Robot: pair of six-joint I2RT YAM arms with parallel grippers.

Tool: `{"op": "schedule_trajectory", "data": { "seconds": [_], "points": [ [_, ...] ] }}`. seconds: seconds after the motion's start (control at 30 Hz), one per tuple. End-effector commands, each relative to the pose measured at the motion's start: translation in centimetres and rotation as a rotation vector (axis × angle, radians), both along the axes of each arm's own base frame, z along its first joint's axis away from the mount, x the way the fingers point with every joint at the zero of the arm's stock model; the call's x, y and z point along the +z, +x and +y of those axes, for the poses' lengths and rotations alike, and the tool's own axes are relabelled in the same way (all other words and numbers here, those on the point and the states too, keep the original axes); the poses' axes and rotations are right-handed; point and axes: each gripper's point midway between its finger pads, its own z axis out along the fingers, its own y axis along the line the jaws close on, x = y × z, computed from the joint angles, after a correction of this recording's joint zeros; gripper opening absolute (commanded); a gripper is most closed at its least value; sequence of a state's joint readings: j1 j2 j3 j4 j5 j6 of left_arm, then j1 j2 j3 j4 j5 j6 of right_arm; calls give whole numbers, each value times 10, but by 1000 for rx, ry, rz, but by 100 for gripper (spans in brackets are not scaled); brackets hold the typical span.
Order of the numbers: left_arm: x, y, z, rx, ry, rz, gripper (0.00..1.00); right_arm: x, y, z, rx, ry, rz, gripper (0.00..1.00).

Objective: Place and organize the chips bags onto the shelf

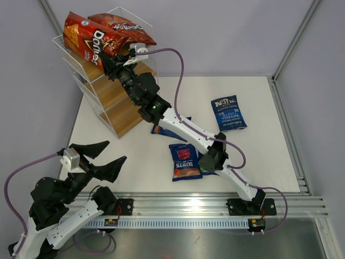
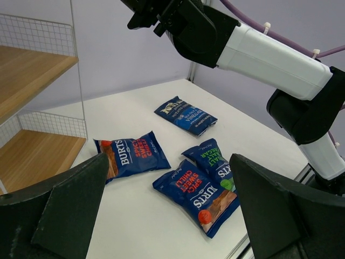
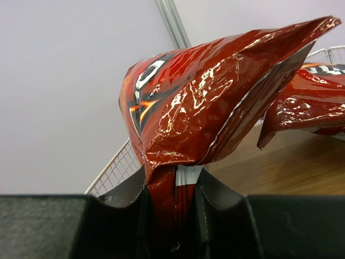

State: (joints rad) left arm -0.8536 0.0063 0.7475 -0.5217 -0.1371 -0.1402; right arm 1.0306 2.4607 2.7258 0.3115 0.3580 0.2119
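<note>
My right gripper (image 1: pixel 110 62) is shut on the bottom edge of a red Doritos bag (image 1: pixel 86 39) and holds it at the top tier of the white wire shelf (image 1: pixel 116 105). In the right wrist view the bag (image 3: pixel 210 102) is pinched between my fingers, at the gripper (image 3: pixel 173 216). A second Doritos bag (image 1: pixel 126 28) lies on the top board beside it (image 3: pixel 312 102). Dark blue bags lie on the table: a Kettle bag (image 1: pixel 229 112), a Burts bag (image 1: pixel 185 161), and two more partly under the right arm (image 1: pixel 160 129) (image 1: pixel 209 163). My left gripper (image 1: pixel 105 158) is open and empty.
The left wrist view shows the shelf's wooden boards (image 2: pixel 32 70) at the left, the blue bags (image 2: pixel 197 195) (image 2: pixel 132 155) (image 2: pixel 213 161) (image 2: pixel 186 115) ahead, and the right arm (image 2: pixel 259 46) stretched overhead. A metal rail (image 1: pixel 215 205) runs along the near table edge.
</note>
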Motion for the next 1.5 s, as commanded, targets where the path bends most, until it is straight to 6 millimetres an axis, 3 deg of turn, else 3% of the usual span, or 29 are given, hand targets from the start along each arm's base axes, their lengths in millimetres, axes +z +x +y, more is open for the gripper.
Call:
{"op": "schedule_trajectory", "data": {
  "seconds": [0.0, 0.17, 0.3, 0.4, 0.53, 0.8, 1.07, 1.17, 1.27, 1.43, 1.47],
  "points": [
    [28, -30, 27, -23, -151, -139, 99, 42, -8, -24, -49, 139, -110, 20],
    [28, -30, 27, -18, -150, -140, 99, 32, -8, -13, -41, 102, -138, 22],
    [28, -31, 24, -27, -143, -145, 99, 31, -13, -8, -27, 81, -155, 41],
    [28, -32, 25, -27, -144, -148, 99, 37, -21, -7, -8, 72, -165, 47],
    [28, -31, 24, -24, -142, -148, 99, 42, -28, -7, -4, 58, -146, 67],
    [26, -30, 25, -14, -138, -141, 99, 48, -39, -14, 49, 26, -30, 76],
    [25, -30, 24, -15, -135, -140, 99, 52, -55, -34, 99, -63, 93, 80],
    [25, -30, 25, -11, -135, -138, 99, 43, -60, -36, 119, -108, 144, 79],
    [26, -30, 26, -8, -137, -138, 99, 36, -48, -44, 97, -114, 180, 74],
    [26, -31, 27, -9, -141, -139, 99, 12, -18, -44, 80, -143, 224, 48],
    [25, -30, 26, -9, -137, -136, 99, 19, -17, -47, 80, -131, 211, 46]
  ]
}}
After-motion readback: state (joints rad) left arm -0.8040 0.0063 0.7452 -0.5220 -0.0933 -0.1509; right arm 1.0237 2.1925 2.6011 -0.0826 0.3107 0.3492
